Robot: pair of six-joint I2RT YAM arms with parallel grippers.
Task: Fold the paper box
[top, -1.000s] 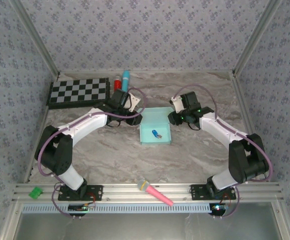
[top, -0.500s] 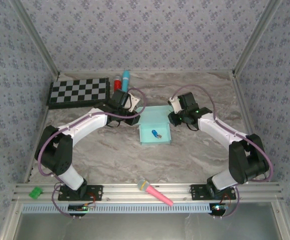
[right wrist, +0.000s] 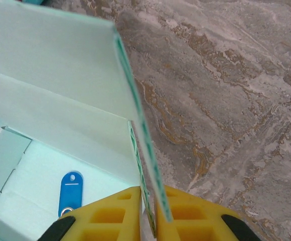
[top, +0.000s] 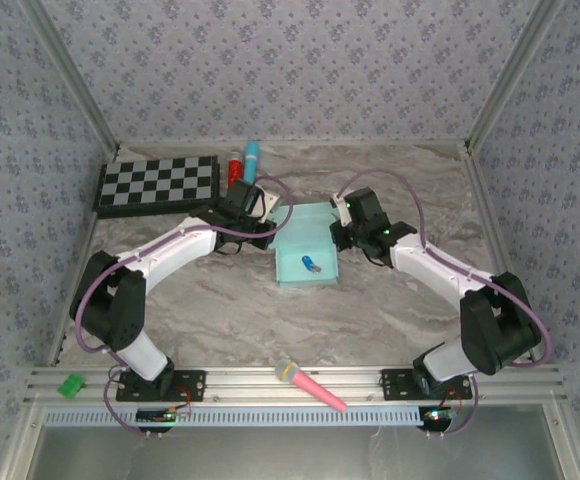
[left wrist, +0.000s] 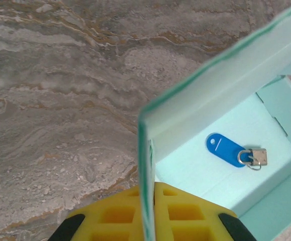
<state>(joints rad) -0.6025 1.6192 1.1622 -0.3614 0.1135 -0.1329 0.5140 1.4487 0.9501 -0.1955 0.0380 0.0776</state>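
The paper box [top: 307, 240] is pale mint-blue and sits mid-table with its lid flap raised at the back. A blue key tag [top: 312, 266] lies inside it. My left gripper [top: 272, 232] is at the box's left rear corner. In the left wrist view its yellow pads [left wrist: 113, 217] are shut on the thin upright side wall [left wrist: 146, 165], with the key tag [left wrist: 227, 149] on the box floor beyond. My right gripper [top: 339, 232] is at the right rear corner. Its yellow pads [right wrist: 110, 216] pinch the right wall and the flap edge [right wrist: 144, 145].
A checkerboard [top: 158, 183] lies at the back left, with a red tube [top: 235, 163] and a cyan tube [top: 252, 157] beside it. A pink microphone-shaped object [top: 310, 385] rests on the front rail and a green block [top: 70, 384] at the front left. Bare marble surrounds the box.
Both grippers have closed onto the box's side walls. The right arm moved left, toward the box, and the box's lid flap now leans further back.
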